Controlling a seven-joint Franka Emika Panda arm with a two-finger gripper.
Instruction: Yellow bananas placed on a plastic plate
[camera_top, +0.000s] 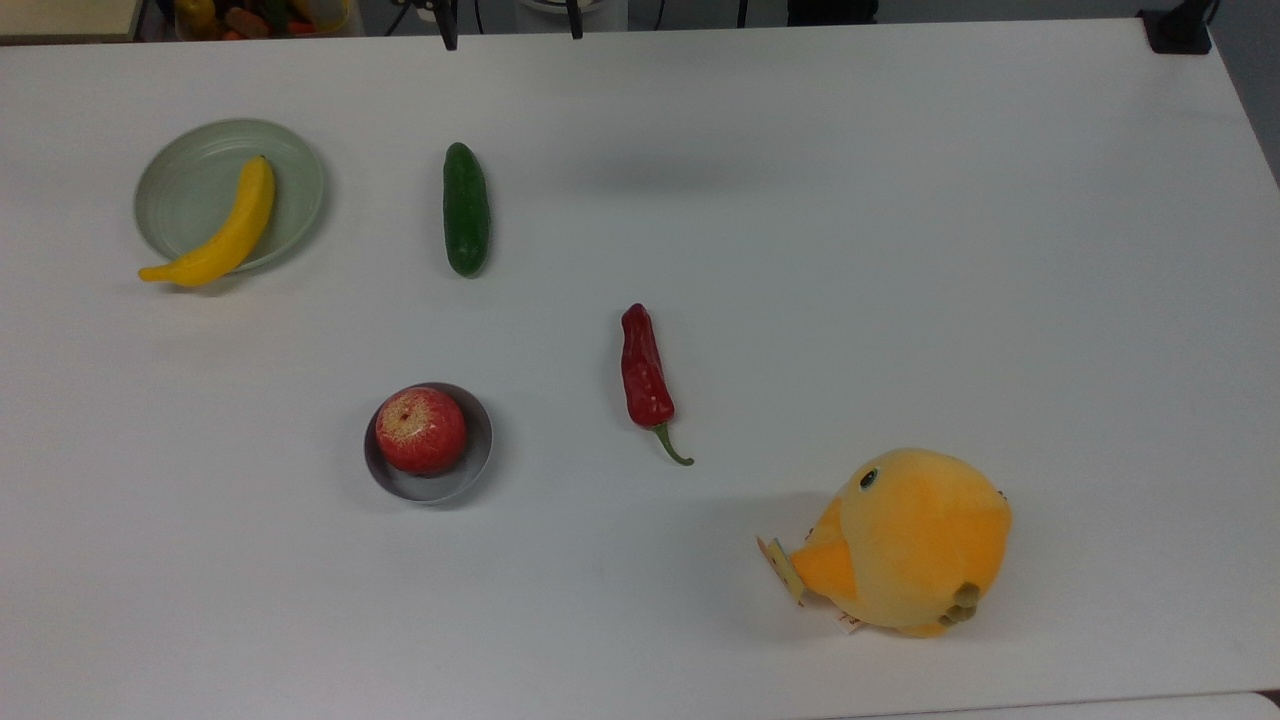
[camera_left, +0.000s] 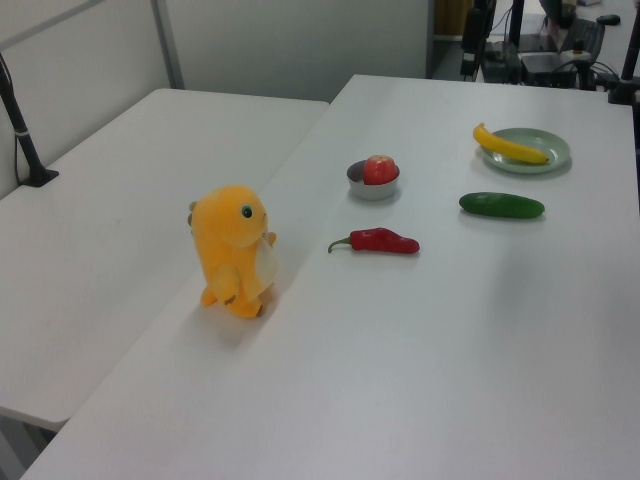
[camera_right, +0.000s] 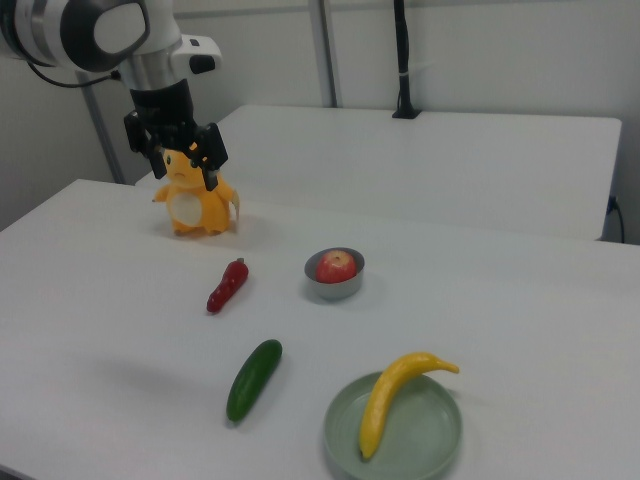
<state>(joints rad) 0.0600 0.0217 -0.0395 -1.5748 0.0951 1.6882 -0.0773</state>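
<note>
A slim yellow banana (camera_top: 225, 232) (camera_left: 510, 147) (camera_right: 395, 395) lies across the pale green plate (camera_top: 190, 180) (camera_left: 548, 145) (camera_right: 430, 440). Its stem end sticks out past the rim, toward the top view's lower left. My gripper (camera_right: 182, 165) hangs high above the table, far from the plate, and it is open with nothing between its fingers. In the right view the plush chick shows behind it. Two dark fingertips (camera_top: 448, 28) poke in at the far edge of the table in the top view.
A green cucumber (camera_top: 466, 208) lies to the right of the plate in the top view. Farther toward the near side are a red chili (camera_top: 645, 375), a grey bowl (camera_top: 432, 488) holding a red apple (camera_top: 420, 428), and an orange-yellow plush chick (camera_top: 910, 540).
</note>
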